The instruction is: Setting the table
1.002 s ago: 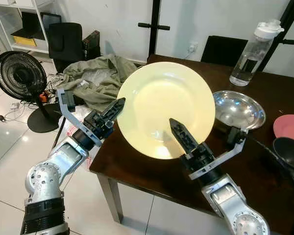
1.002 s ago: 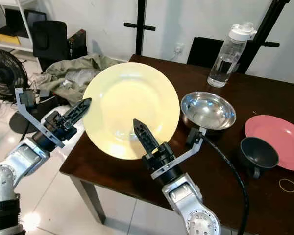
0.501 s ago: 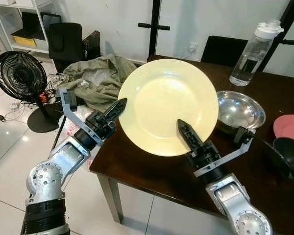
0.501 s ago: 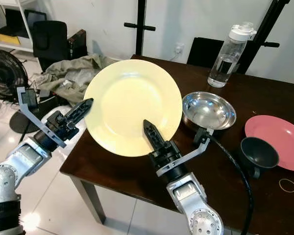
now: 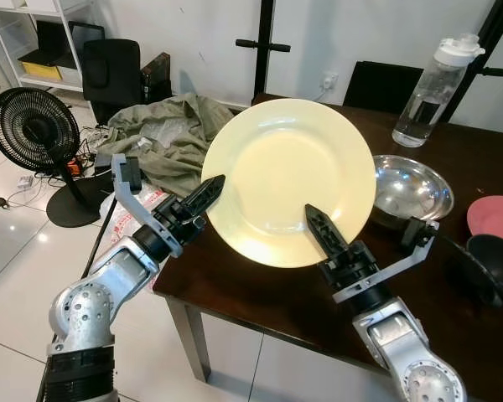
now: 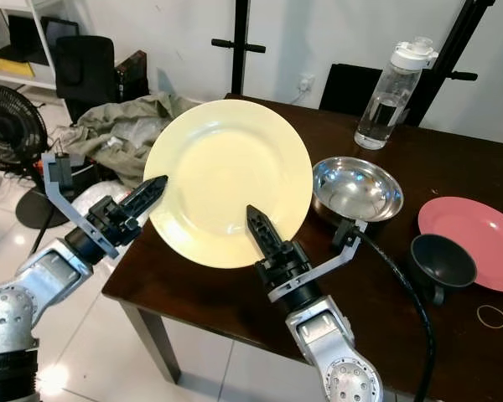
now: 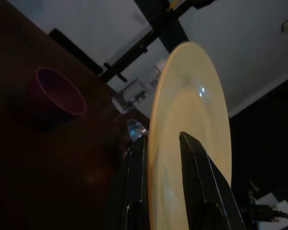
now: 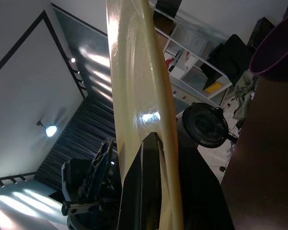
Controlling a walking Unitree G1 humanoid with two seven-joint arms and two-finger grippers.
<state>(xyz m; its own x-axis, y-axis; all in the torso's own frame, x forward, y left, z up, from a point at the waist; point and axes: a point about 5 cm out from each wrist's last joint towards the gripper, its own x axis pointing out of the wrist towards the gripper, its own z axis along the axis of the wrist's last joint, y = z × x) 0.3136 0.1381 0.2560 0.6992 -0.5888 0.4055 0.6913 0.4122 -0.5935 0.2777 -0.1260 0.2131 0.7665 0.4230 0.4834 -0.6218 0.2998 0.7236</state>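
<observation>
Above the near left corner of the dark wooden table (image 6: 235, 293), the yellow plate (image 6: 226, 180) is held up on edge, tilted with its face toward the camera. In the last second the left gripper (image 5: 208, 191) has moved slightly further in over the rim, and its fingers (image 7: 197, 191) straddle it, one on each side, though whether they pinch it yet I cannot tell. The right gripper (image 6: 264, 233) has stayed clamped on the lower rim. This looks like a two-handed hold or a handover before the plate is laid down. The plate is large, round, pale and glossy, with a shallow well, a broad rim, and nothing on it.
</observation>
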